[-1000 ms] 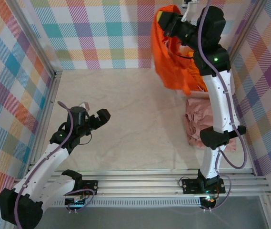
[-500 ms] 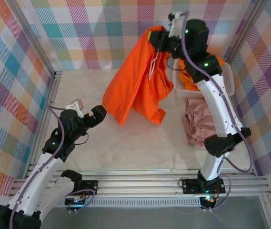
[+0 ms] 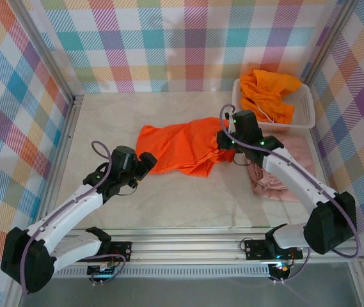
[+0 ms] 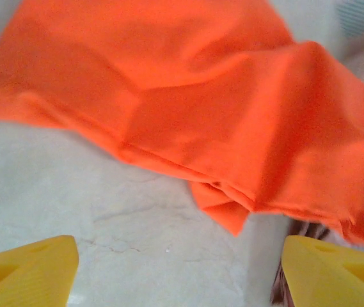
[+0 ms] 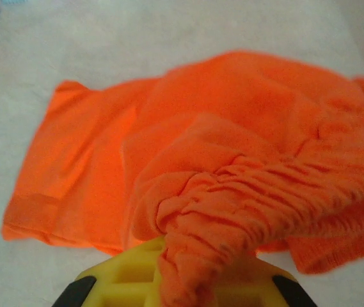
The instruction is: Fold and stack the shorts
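Orange shorts (image 3: 182, 147) lie spread on worktop (image 3: 105, 121), mid-frame in top view. Right gripper (image 3: 222, 142) clamped on gathered waistband (image 5: 252, 192) at right end. Left gripper (image 3: 145, 161) jaws wide apart, empty, at lower left edge of cloth. Pink shorts (image 3: 268, 187) at right, partly under right arm. White basket (image 3: 304, 109) in upper right holds orange heap (image 3: 268, 93).

The pale beige counter (image 3: 188, 192) is being lit brightly and evenly from above. In the wrist views, the crumpled bright orange cloth shorts (image 4: 233, 128) are being rendered blurred.
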{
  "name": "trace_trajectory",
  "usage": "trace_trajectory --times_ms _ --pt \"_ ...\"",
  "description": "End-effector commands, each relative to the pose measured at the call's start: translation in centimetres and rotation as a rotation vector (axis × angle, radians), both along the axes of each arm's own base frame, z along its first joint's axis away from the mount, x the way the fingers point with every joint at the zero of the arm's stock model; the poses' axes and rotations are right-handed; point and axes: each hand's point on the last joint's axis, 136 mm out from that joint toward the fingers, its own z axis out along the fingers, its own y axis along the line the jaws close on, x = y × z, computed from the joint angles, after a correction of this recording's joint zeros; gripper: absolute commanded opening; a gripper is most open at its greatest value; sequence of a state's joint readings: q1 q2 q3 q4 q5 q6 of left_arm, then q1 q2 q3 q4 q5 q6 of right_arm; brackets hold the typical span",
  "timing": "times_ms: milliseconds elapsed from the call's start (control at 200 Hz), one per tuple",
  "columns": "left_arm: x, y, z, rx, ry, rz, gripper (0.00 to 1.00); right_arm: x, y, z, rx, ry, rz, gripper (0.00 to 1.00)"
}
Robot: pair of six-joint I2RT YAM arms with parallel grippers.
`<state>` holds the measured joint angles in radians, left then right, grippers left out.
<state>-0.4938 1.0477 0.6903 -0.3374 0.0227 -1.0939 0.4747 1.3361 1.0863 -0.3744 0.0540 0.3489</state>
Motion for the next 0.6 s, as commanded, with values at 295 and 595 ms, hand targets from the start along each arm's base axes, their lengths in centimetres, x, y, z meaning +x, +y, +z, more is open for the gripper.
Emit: trace_trajectory --times_ms 295,595 --pt "0.7 5.5 -5.5 -0.115 0.244 0.357 0.77 -1.6 -0.9 -1.7 0.077 -0.002 -0.063 0.00" --pt "2.8 5.3 -7.5 -0.135 0.319 0.385 0.72 -2.2 -1.1 -2.5 0.080 0.015 -0.061 0.00"
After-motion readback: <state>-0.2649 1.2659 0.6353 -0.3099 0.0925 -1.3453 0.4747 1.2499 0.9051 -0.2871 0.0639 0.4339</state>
